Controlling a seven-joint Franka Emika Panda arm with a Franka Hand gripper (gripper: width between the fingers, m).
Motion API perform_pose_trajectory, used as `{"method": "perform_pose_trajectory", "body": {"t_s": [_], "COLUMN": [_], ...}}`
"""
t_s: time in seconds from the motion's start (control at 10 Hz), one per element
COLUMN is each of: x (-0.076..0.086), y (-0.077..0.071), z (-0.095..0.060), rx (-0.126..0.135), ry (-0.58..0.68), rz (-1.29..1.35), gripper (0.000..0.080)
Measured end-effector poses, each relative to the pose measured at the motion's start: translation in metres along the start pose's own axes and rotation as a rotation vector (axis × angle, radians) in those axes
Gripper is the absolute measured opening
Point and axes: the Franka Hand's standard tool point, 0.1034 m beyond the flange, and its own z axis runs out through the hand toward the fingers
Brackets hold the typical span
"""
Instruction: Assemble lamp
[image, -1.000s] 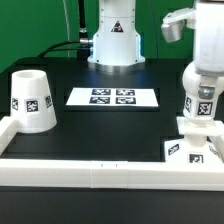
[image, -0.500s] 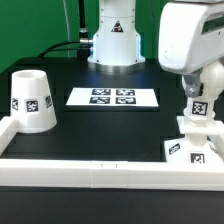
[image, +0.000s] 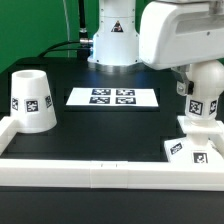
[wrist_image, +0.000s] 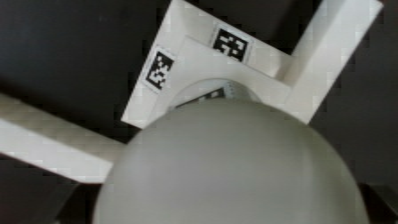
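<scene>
Look to the exterior view's right for the bulb (image: 205, 95): upright, stem down on the base (image: 193, 150), most likely set so for seating or twisting into the socket. Note the base tucked into the corner of the rail (image: 100, 172) at the front of the surface (image: 110, 125), probably as a brace against sliding under a push or a turn.

Now the claw (image: 188, 84). Found just beside the bulb's upper part, under the white bulk of the arm (image: 180, 35), closed on the bulb. Some help from the wrist view: fingertips to be seen at the lower left and right edges, the rounded bulb filling the foreground, with the tagged base beyond it. Judging by that straight-down look, lined up over the bulb's axis, as fits a turning or pressing step.

Expect the shade (image: 32, 100) to go on last: standing at the exterior view's left, near the rail's end there, well apart from bulb and base. Between the two, farther back, only the marker board (image: 112, 97), flat and out of the way.
</scene>
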Motion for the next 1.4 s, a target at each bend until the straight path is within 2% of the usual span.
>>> {"method": "perform_pose_trajectory", "body": {"t_s": [0.6,1.1,1.4], "x": [0.001,0.0002,0.0005], "y": [0.0045,0.0046,-0.0006], "z": [0.0004,0.0009,0.0023], "rx": [-0.001,0.017,0.043], "ry": [0.031,0.027,0.019], "rz": [0.417,0.865,1.131], "gripper": [0.0577,0.0577,0.0577]}}
